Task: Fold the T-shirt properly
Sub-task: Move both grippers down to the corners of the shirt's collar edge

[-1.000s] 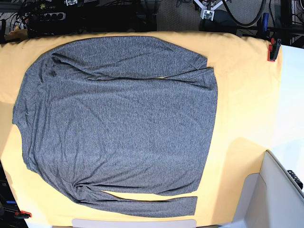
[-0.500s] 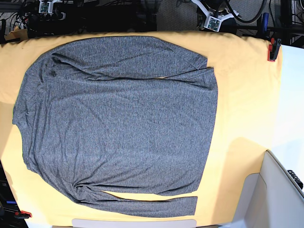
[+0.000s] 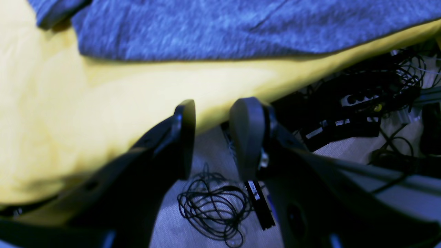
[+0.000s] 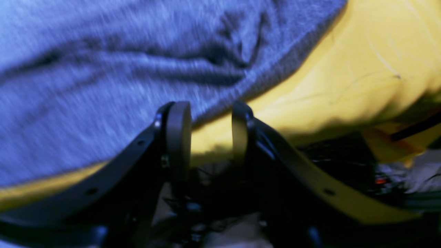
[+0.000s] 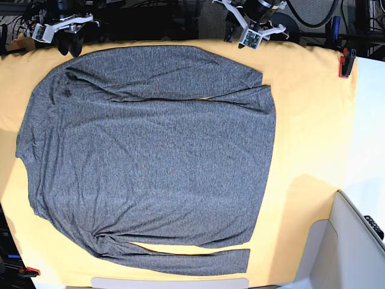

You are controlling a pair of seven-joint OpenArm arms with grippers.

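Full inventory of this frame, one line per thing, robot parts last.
T-shirt: one, heather grey, spread flat over most of the table, sleeves folded along its far and near edges.
Table cloth: one, yellow-orange, under the shirt.
Clamps: two, red, one at the far right corner, one at the near left corner.
Cables: black tangle, floor beyond the far edge.
Left end effector: black, open, above the far table edge.
Right end effector: black, open, near the shirt's far edge.

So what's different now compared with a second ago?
Both arms have come in over the table's far edge: the left gripper near the shirt sleeve end, the right gripper near its shoulder. Jaws open, holding nothing. The shirt and cloth haven't moved.
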